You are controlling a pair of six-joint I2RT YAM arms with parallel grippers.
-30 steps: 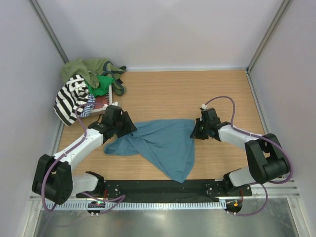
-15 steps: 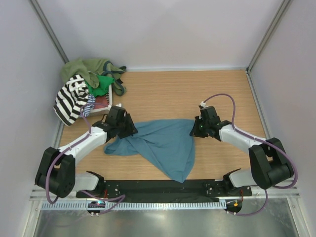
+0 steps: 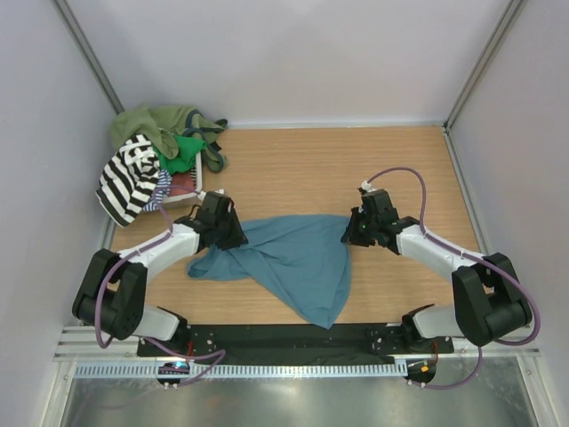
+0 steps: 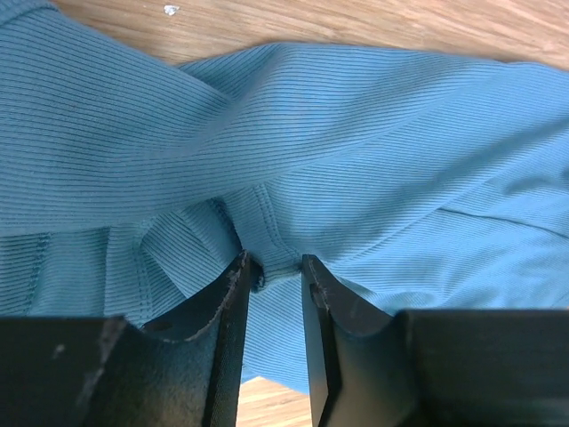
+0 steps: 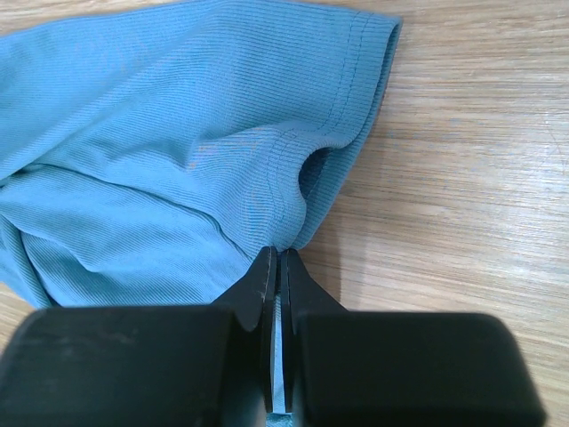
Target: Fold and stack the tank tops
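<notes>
Teal tank top [image 3: 289,258] lies crumpled on the table [image 3: 320,165], mid-table and nearer the front edge, between the two arms.
- Long axis runs roughly left-right, tilted a little: the right end sits farther back than the left.
- Far edge is stretched between the two claws. From there the cloth narrows to a tail pointing at the near edge, right of centre.
- Left end is a bunched lobe just in front of the left claw.

Left claw [image 3: 236,235], wrist view [image 4: 276,269]:
- It's down on the top's far-left part.
- Jaws stand a narrow gap apart, with a small pucker of ribbed cloth at the tips.
- Can't tell if that pucker is actually clamped.

Right claw [image 3: 353,234], wrist view [image 5: 278,260]:
- Jaws are pressed together, pinching the top's far-right corner.
- The pinch is right at a stitched hem, beside a small curved opening in the fabric.
- Bare table shows to the right of that corner.

Other tank tops sit in a heap [image 3: 164,156] in the far-left corner, well apart from the teal one.
- Olive top [image 3: 142,124] is at the back.
- Green top [image 3: 187,149] is in the middle.
- Black-and-white striped top [image 3: 127,178] hangs off the side towards the left wall.
- A thin navy-striped piece [image 3: 161,190] peeks out beside the striped one.
</notes>
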